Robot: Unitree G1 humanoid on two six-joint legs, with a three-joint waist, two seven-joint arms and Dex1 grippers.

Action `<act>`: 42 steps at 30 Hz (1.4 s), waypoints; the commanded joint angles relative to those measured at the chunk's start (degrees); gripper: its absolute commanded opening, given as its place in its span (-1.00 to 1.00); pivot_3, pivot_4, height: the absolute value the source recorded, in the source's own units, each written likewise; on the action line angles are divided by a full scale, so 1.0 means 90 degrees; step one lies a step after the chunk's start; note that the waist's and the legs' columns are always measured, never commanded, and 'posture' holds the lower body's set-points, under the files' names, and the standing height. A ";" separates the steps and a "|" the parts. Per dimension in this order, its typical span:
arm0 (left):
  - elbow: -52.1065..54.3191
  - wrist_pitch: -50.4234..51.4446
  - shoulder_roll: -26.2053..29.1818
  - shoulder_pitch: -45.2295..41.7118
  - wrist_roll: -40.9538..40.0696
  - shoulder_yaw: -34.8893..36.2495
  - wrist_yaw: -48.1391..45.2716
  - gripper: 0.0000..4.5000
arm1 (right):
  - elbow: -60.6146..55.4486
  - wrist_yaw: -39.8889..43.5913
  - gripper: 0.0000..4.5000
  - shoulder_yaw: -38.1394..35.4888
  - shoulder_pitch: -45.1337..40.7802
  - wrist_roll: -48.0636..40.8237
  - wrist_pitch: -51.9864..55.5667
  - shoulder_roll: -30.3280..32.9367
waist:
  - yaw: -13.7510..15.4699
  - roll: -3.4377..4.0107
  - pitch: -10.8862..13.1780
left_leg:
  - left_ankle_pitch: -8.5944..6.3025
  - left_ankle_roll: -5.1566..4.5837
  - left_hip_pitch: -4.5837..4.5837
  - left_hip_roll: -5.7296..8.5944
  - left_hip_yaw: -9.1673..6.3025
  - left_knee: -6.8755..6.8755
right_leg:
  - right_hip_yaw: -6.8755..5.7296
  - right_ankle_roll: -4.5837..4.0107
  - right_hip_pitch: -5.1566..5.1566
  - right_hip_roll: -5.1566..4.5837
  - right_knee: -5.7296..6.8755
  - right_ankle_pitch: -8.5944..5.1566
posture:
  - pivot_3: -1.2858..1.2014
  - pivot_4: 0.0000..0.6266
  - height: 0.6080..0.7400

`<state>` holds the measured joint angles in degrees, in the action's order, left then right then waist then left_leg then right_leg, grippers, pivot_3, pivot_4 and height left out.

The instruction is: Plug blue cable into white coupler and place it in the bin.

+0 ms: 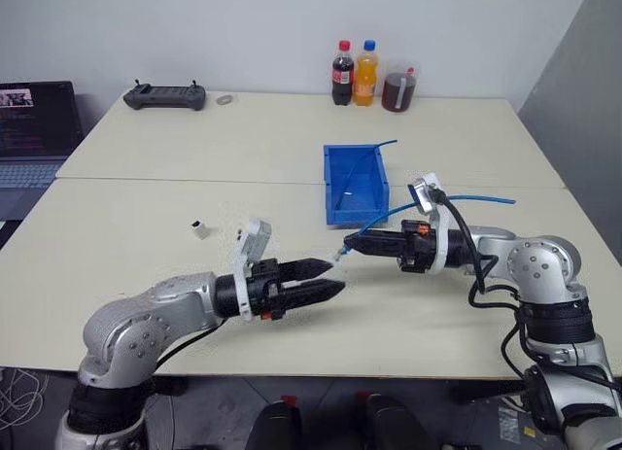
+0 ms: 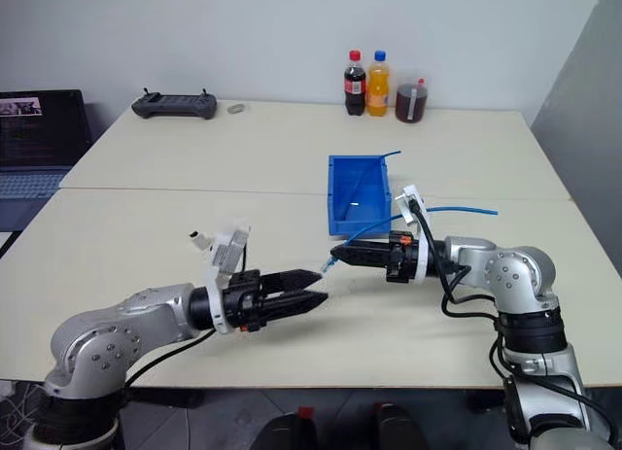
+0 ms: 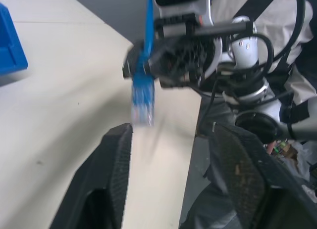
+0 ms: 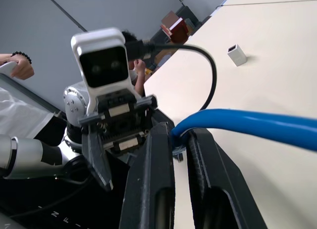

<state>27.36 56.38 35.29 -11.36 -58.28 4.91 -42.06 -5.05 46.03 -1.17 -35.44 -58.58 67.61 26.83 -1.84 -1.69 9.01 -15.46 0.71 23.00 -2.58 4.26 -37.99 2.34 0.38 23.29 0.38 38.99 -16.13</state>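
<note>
The right hand (image 1: 352, 244) points level toward the robot's left above the desk (image 1: 146, 265). Its two fingers are pressed together on the cable (image 1: 389, 215) just behind the plug (image 1: 339, 255), which sticks out past the fingertips. In the right wrist view the cable (image 4: 257, 125) runs out from between the two black fingers (image 4: 156, 184). From the grip the cable rises toward the bin (image 1: 356, 184), and a blue length hangs above the desk to the right of the bin.

The left hand (image 1: 337, 278) points level toward the robot's right, directly facing the right hand. Its fingers are spread and hold nothing. In the left wrist view the plug (image 3: 142, 103) hangs just above the gap between the two spread fingers (image 3: 116, 174), apart from both.

The coupler (image 1: 200, 228) rests on the desk to the left of the left hand, well apart from both hands. It is also visible in the right wrist view (image 4: 237, 55).

The bin stands on the desk beyond the right hand, open top up. A thin blue cable (image 1: 360, 163) lies across its inside and reaches over the far rim.

At the far edge of the desk stand two bottles (image 1: 354, 74) and a jar (image 1: 398, 88). A black controller (image 1: 165, 97) lies at the far left. A laptop (image 1: 37, 129) sits beyond the desk on the left.
</note>
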 commanded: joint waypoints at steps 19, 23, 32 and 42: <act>-0.1229 -0.3074 -0.1491 0.1430 0.5691 0.0081 0.4769 0.96 | 0.0507 0.0611 -0.96 0.0117 -0.0418 0.0786 -0.0736 -0.0057 | 0.0038 -0.0003 -0.0001 | -0.0002 -0.0004 0.0003 0.0002 0.0000 0.0003 | -0.0003 -0.0003 0.0000 -0.0014 -0.0002 0.0001 | 0.03 -0.52 1.00; -0.1719 -0.3031 -0.1523 0.1045 0.5684 0.0387 0.4761 0.96 | 0.0577 0.0696 -0.96 0.0121 -0.0495 0.0885 -0.0777 -0.0045 | 0.0027 -0.0003 -0.0001 | -0.0002 -0.0003 -0.0001 0.0000 -0.0001 0.0004 | -0.0006 -0.0003 0.0000 -0.0012 0.0005 0.0002 | 0.03 -0.52 1.00; -0.3187 -0.2720 -0.3126 -0.0751 0.5683 0.0919 0.6326 0.96 | 0.0784 0.0805 -0.96 0.0127 -0.0711 0.1099 -0.0888 0.0025 | 0.0086 -0.0010 -0.0006 | -0.0002 -0.0003 0.0007 0.0006 -0.0004 -0.0001 | -0.0012 0.0004 -0.0004 -0.0015 -0.0002 0.0006 | 0.03 -0.52 1.00; -0.4283 -0.3101 -0.3929 -0.1844 0.5877 0.1388 0.7556 0.81 | 0.0791 0.0768 -0.96 0.0035 -0.0695 0.1257 -0.0947 0.0147 | 0.0096 -0.0010 -0.0006 | -0.0001 -0.0002 0.0005 0.0009 -0.0003 0.0001 | -0.0010 0.0007 -0.0004 -0.0016 0.0000 0.0009 | 0.03 -0.52 1.00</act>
<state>-8.14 29.03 0.39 -26.54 -5.44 16.66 24.64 3.26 52.46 0.68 -41.22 -47.72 60.44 27.41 -0.97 -1.78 8.96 -15.47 0.70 23.04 -2.50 4.23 -37.98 2.24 0.44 23.26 0.24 39.00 -16.05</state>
